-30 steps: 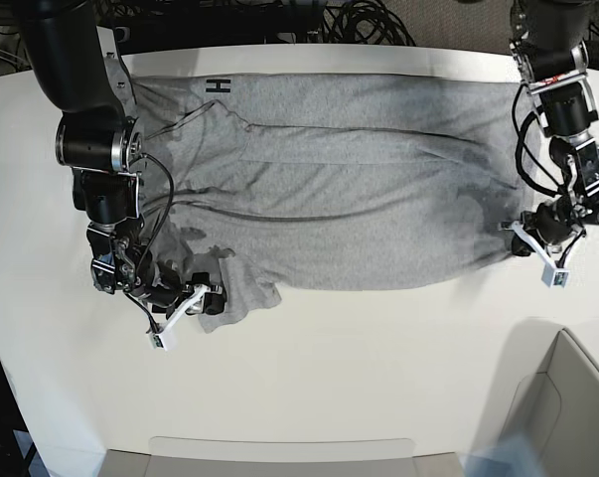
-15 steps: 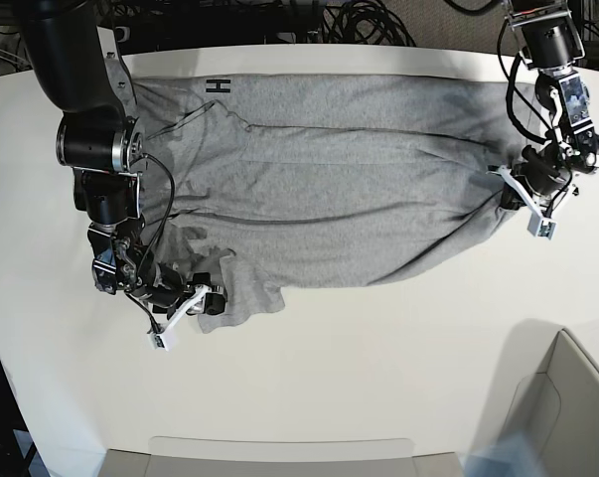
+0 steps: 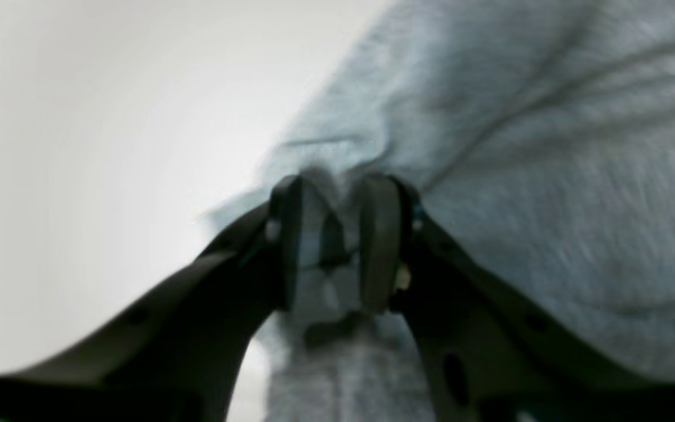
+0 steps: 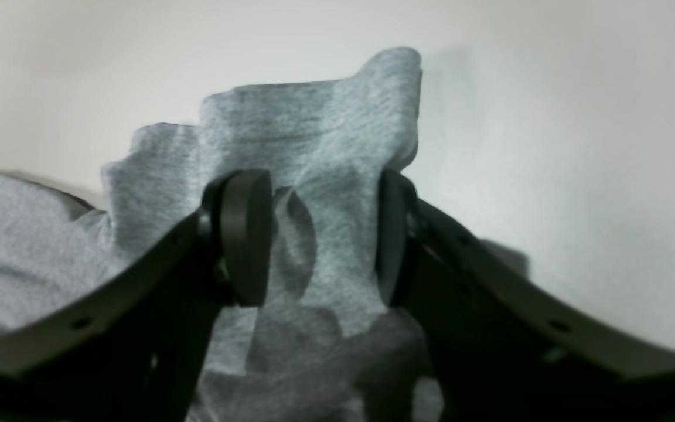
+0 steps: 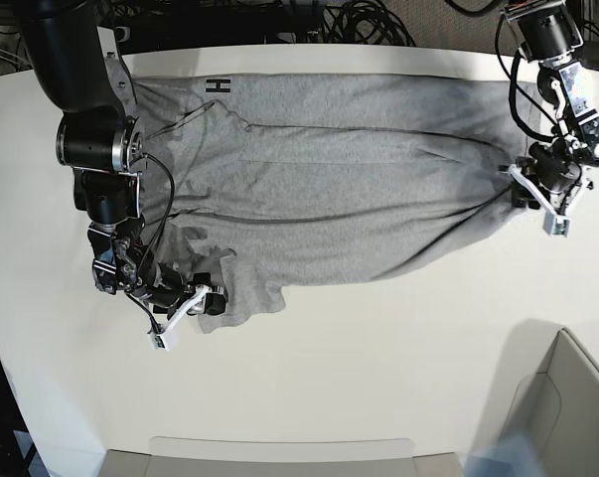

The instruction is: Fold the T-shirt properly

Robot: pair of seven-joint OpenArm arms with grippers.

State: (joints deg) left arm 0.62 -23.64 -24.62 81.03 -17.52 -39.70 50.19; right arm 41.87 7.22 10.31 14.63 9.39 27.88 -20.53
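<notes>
The grey T-shirt point(image 5: 329, 189) lies spread along the far edge of the white tabletop point(image 5: 378, 378), wrinkled. Left hand point(image 3: 330, 234), near the right edge, is nearly closed, but opening, letting go of the shirt's edge. Right hand point(image 4: 314, 234), near the left edge, stands partly open, its fingers point(image 4: 244, 234) straddling a corner of cloth.
</notes>
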